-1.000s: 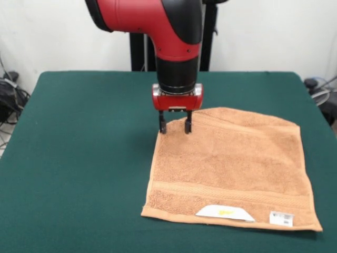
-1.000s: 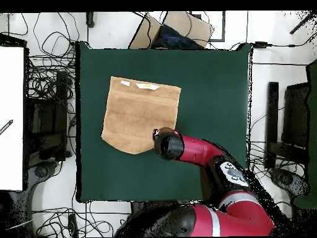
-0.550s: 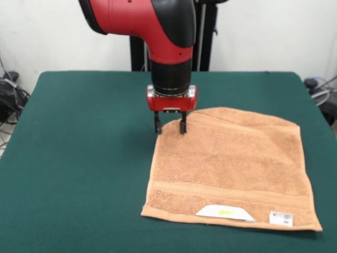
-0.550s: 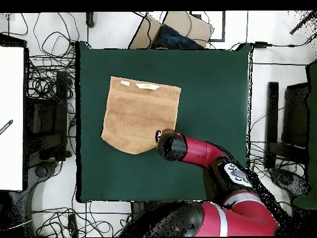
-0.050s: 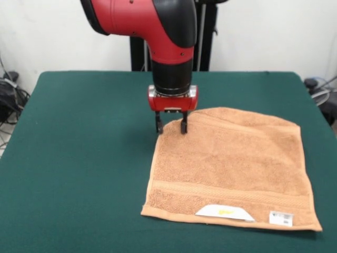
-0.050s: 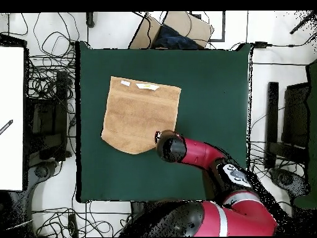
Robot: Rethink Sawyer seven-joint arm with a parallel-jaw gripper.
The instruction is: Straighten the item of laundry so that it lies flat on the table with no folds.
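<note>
You see the red-and-black claw (image 5: 171, 128) pointing straight down with its two black fingers apart, gripping nothing, its tips at the far left corner of the tan square terry-cloth towel (image 5: 231, 168). The towel lies spread flat on the large dark-green cloth-covered table (image 5: 79, 158), right of centre in the front view, with two white tags (image 5: 225, 213) along its near edge.

glossy red arm (image 5: 137, 21) shell with black rounded joint sections; black cylindrical wrist band above a red, boxy gripper (image 5: 171, 127) mount. two short black fingers (image 5: 159, 125), set apart. white round marking with dark print on upper arm in overhead view.
</note>
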